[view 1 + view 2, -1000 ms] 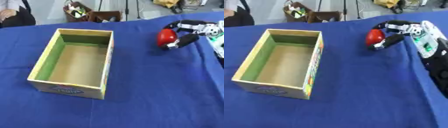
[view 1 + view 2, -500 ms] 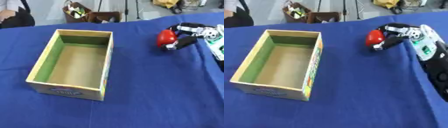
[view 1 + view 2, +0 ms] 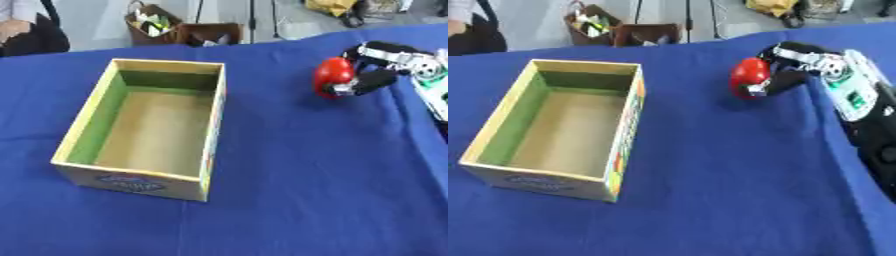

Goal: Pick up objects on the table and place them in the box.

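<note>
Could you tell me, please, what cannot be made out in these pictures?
- Red object: its far side is hidden by the right hand curled round it in both views; what it is stays unclear.
- Box: the print on its front wall is too blurred to read.
- Left hand: shows in neither view.

A blue cloth (image 3: 289, 190) covers the table. Past its far edge lies a pale floor (image 3: 96, 27). There stands a brown basket (image 3: 150, 25) with light-coloured things in it, and just beside it, to its right, a darker brown box (image 3: 210, 34). Thin dark stand legs (image 3: 252, 20) rise behind them. Something yellow (image 3: 325, 6) lies farther right on the floor.
</note>
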